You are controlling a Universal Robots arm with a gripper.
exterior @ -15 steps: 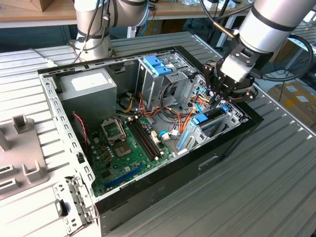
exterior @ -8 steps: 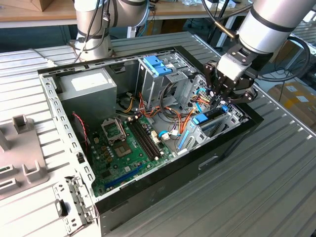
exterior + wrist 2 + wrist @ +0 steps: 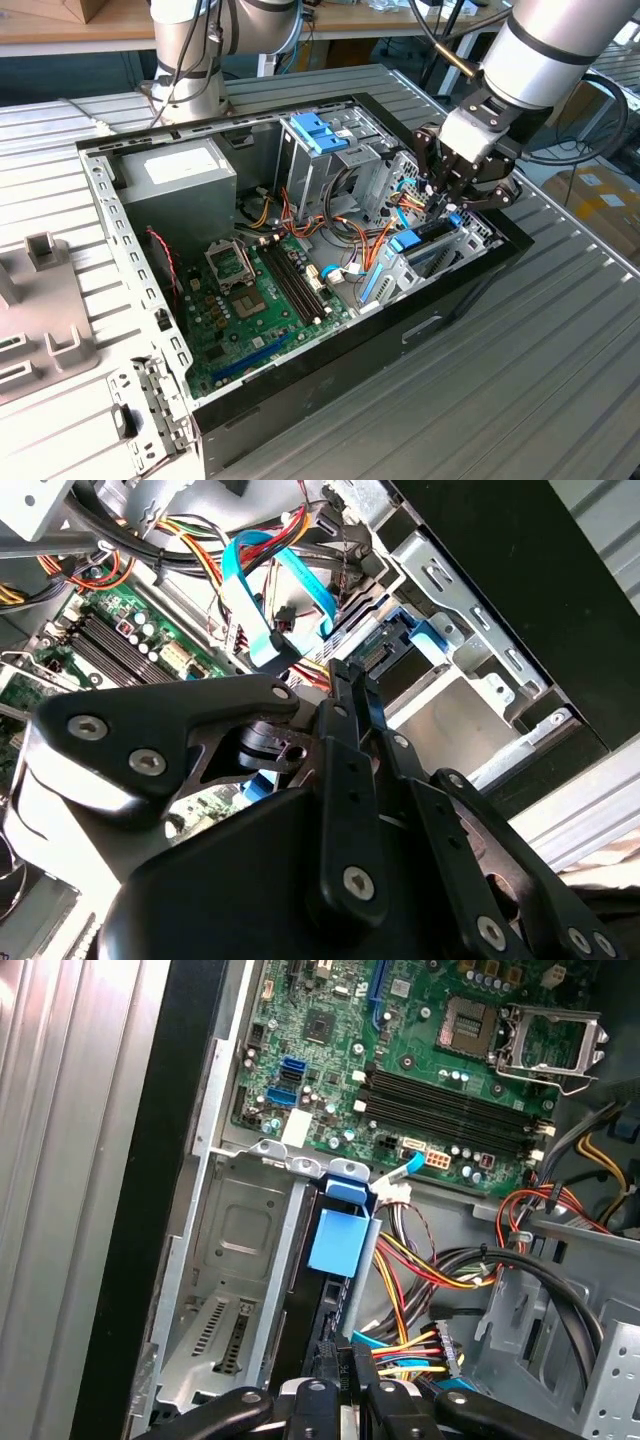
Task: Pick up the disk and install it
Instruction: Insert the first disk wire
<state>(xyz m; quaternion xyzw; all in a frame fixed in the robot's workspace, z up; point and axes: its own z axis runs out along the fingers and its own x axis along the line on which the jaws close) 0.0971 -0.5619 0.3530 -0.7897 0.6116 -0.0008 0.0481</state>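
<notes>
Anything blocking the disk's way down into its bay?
Nothing visible blocks the dark, blue-railed disk, already edge-on in the grey metal bay at the gripper; a red-and-yellow cable bundle runs close beside it.

The exterior view looks down from high and well back over the whole open computer case (image 3: 300, 260). Both wrist views sit close above the drive bay (image 3: 240, 1260), looking down past the gripper (image 3: 350, 1400), sharing bay and motherboard (image 3: 110, 640).
</notes>
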